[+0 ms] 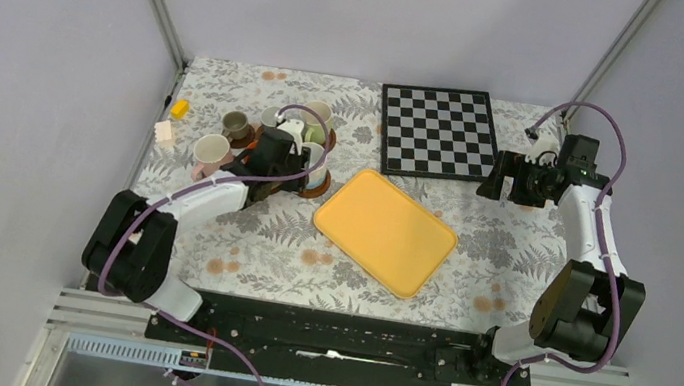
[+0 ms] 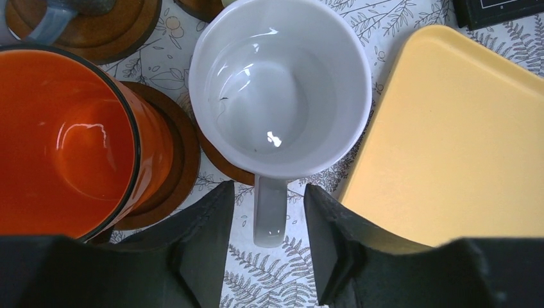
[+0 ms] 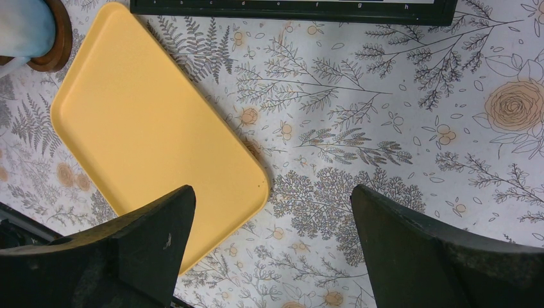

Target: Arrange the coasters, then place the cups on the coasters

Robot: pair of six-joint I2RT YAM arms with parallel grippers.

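A white cup (image 2: 280,90) stands on a dark-brown coaster (image 2: 221,160). Its handle (image 2: 270,215) points back between the fingers of my left gripper (image 2: 269,189), which is open with a gap on each side of the handle. To its left an orange-red cup (image 2: 70,141) sits on a coaster (image 2: 173,167). Beyond it a blue-grey cup's handle (image 2: 54,16) shows over another coaster (image 2: 109,32). From above, my left gripper (image 1: 307,163) hides most of that group. A pale green cup (image 1: 317,114), a grey-brown cup (image 1: 236,124) and a pinkish cup (image 1: 211,150) stand around it. My right gripper (image 3: 271,192) hangs open and empty at the far right (image 1: 500,175).
A yellow tray (image 1: 385,229) lies tilted mid-table, just right of the white cup. A chessboard (image 1: 438,131) sits at the back. A small yellow block (image 1: 179,109) and a pale block (image 1: 165,132) lie near the left edge.
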